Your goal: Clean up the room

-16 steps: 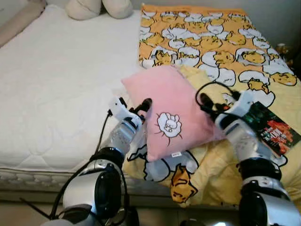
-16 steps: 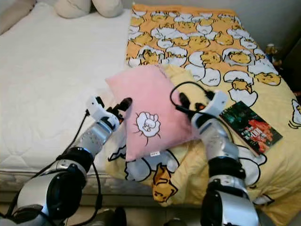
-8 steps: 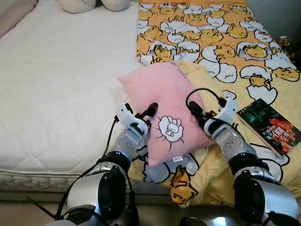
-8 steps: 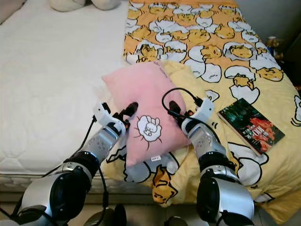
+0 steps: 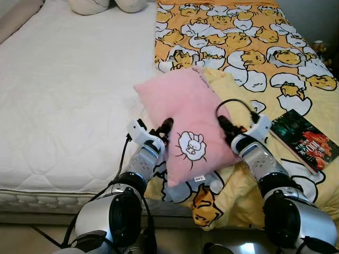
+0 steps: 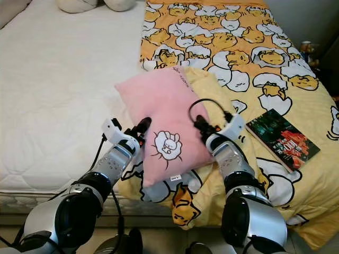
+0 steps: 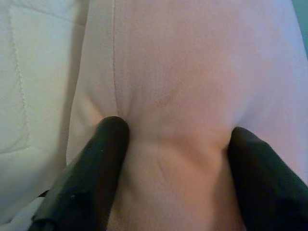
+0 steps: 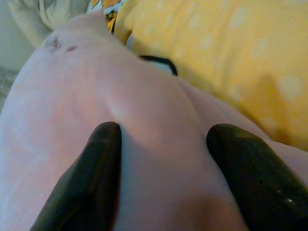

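Observation:
A pink pillow (image 5: 183,103) with a white cartoon print lies tilted at the bed's front, partly on the yellow blanket. My left gripper (image 5: 164,127) grips its left edge and my right gripper (image 5: 224,124) grips its right edge. In the left wrist view the black fingers (image 7: 91,168) stand wide apart and dent the pink fabric (image 7: 173,96) bulging between them. The right wrist view gives the same picture, with fingers (image 8: 91,178) pressed into the pillow (image 8: 159,159).
A dark book (image 5: 304,140) lies on the yellow egg-print blanket (image 5: 238,42) to the right. The bare white mattress (image 5: 63,90) spreads to the left. Cream cushions (image 5: 106,5) sit at the far end. The bed's front edge (image 5: 42,197) is just below my arms.
The camera has shifted. Held between both grippers, the pillow has sunk from a raised position down toward the blanket, and both arms have come down and slightly back.

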### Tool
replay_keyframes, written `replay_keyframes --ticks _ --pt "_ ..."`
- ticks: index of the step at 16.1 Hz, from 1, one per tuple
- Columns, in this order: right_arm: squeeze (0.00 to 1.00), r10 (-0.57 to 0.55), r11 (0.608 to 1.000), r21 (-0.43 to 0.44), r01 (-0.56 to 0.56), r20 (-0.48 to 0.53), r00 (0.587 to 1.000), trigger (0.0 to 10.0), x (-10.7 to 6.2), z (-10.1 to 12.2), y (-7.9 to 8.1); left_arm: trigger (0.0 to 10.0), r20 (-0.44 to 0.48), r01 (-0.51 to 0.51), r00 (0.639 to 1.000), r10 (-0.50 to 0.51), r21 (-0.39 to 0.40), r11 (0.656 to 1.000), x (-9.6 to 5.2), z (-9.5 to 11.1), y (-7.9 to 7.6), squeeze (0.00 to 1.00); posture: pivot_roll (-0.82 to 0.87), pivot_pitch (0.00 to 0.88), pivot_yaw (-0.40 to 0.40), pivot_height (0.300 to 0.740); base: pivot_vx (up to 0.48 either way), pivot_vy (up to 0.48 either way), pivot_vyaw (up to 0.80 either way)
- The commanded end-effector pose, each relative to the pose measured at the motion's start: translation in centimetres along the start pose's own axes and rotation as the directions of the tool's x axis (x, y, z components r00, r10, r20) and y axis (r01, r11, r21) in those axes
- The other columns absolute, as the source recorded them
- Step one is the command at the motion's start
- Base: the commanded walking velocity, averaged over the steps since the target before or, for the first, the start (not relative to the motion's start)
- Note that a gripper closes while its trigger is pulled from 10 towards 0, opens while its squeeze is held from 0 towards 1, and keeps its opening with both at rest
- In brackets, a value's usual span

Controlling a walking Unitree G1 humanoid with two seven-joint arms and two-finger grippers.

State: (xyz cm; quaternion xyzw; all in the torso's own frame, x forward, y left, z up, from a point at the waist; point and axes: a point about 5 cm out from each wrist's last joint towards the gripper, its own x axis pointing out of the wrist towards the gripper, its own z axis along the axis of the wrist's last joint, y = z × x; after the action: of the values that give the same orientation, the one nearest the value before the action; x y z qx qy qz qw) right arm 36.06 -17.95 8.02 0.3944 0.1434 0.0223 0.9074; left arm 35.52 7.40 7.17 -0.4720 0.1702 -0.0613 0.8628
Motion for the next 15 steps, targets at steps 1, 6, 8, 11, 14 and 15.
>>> replay_keyframes --ticks 1,6,8,11,14,15 --pt "0.00 -0.006 1.000 -0.006 0.006 -0.045 0.999 0.0 -0.1 -1.8 0.0 0.0 -0.089 -0.005 0.996 0.003 -0.027 1.000 -0.4 -3.5 -0.2 0.00 -0.18 0.119 0.048 0.740 0.000 0.000 0.00" --pt "0.00 -0.010 0.994 -0.109 0.004 -0.057 0.998 0.0 -0.5 -3.4 -0.3 0.0 -0.098 0.042 0.994 -0.042 -0.002 0.999 -0.4 -3.6 -0.5 0.00 -0.18 0.091 0.042 0.740 0.000 0.000 0.00" --pt "0.00 0.020 0.996 -0.089 -0.023 -0.042 0.999 0.0 -0.1 -3.3 0.6 0.0 -0.091 0.044 0.995 -0.044 -0.011 0.999 -0.2 -3.2 -0.8 0.00 -0.18 0.069 0.047 0.740 0.000 0.000 0.00" --pt "0.00 0.019 0.997 -0.076 -0.022 -0.031 0.999 0.0 -0.1 -3.2 0.6 0.0 -0.078 0.063 0.995 -0.064 -0.022 0.998 0.0 -3.0 -1.4 0.00 -0.18 0.069 0.041 0.740 0.000 0.000 0.00" --pt "0.00 0.015 1.000 -0.011 -0.016 -0.018 1.000 0.0 -0.1 -2.9 0.5 0.0 -0.092 0.033 0.995 -0.029 0.035 0.999 -0.1 -3.0 -1.0 0.00 -0.18 0.058 0.036 0.740 0.000 0.000 0.00" --pt "0.00 0.016 1.000 -0.003 -0.016 -0.015 1.000 0.0 0.0 -2.8 0.6 0.0 -0.093 0.031 0.995 -0.028 0.037 0.999 -0.1 -3.0 -1.0 0.00 -0.18 0.055 0.035 0.740 0.000 0.000 0.00"
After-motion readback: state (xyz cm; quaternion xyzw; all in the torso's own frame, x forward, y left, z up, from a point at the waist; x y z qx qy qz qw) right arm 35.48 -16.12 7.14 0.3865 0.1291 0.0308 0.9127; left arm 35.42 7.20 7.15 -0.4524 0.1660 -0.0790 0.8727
